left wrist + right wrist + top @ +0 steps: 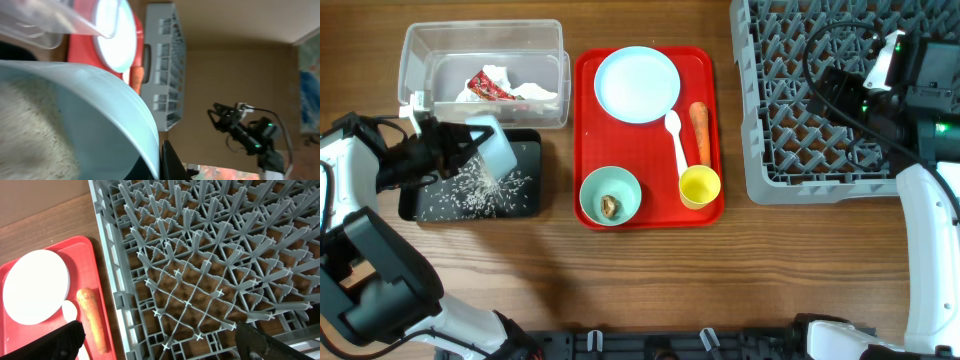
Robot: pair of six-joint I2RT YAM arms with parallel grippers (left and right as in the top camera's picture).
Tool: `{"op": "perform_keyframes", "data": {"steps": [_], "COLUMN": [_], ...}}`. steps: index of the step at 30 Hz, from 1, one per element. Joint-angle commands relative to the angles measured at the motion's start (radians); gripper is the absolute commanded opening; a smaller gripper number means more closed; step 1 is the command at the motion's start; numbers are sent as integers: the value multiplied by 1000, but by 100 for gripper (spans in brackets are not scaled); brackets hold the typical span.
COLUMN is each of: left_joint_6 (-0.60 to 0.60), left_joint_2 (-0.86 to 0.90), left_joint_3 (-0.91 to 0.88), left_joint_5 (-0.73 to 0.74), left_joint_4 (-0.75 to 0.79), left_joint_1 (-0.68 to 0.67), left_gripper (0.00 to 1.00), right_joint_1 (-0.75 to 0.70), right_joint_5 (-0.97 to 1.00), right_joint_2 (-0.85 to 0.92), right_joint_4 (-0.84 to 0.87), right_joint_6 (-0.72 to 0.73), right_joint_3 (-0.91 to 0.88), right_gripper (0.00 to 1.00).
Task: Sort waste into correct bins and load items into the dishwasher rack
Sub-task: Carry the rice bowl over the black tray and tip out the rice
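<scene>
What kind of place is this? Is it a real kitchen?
Probably a robot practice lab, not a real kitchen. A dishwasher rack and a red tray with a plate sit on a plain wooden table, and the left gripper tips a small bowl of rice over a black tray.

The tub [420, 60] stood at the back left, with the napkin [510, 88] in it. Just before it lay the shallow tray [530, 150], with rice grains [470, 192] on it and a tilted bowl [492, 148] over them. To the right was the serving tray [650, 150]. On it the plate [636, 84] lay behind, the spoon [675, 140] left of the carrot [700, 132], and the cup [700, 186] before them. The second bowl [610, 190] at front left held the food lump [610, 206]. The rack [790, 120] stood further right.
</scene>
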Motion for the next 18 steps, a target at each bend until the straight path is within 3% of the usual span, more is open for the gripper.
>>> {"op": "perform_keyframes", "data": {"steps": [1, 9, 18], "left_joint_6": [25, -39, -65], "left_joint_2": [-22, -22, -22], "left_joint_3": [-6, -6, -6], "left_joint_5": [143, 261, 261], "left_joint_4": [0, -6, -56], "left_joint_1": [6, 14, 55], "left_gripper": [4, 4, 4], "right_joint_1": [-2, -2, -2], "right_joint_5": [-19, -19, -19], "right_joint_2": [2, 2, 2], "right_joint_4": [-3, -5, -8], "right_joint_6": [12, 7, -12], "right_joint_3": [4, 4, 4], "right_gripper": [100, 100, 100]}}
